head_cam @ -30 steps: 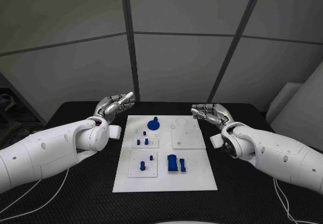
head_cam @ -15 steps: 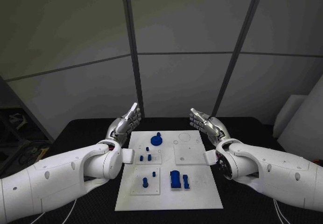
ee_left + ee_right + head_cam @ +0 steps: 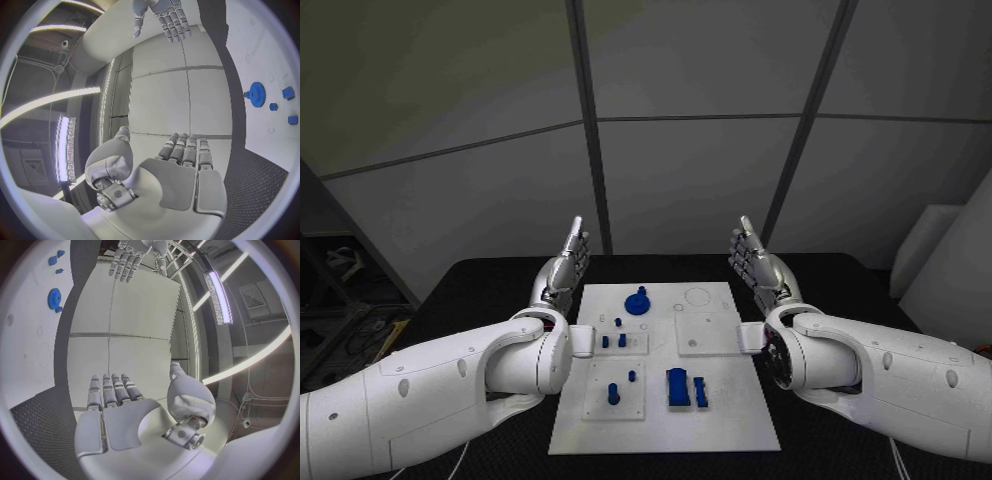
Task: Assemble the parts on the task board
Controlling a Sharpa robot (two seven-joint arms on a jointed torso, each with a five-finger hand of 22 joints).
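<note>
Both hands are raised with fingers straight and slightly apart, nothing held: the left hand (image 3: 565, 262) at centre left of the frame, the right hand (image 3: 757, 264) at centre right. Between the arms, in the lower middle, the task board (image 3: 718, 420) is laid on the black desk (image 3: 473, 290). Blue parts (image 3: 681, 387) stand on it, a gear-shaped part (image 3: 638, 301) farther back.

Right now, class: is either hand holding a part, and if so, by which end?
Nothing is held. The left hand and right hand are open, fingers straight, either side of the board.
</note>
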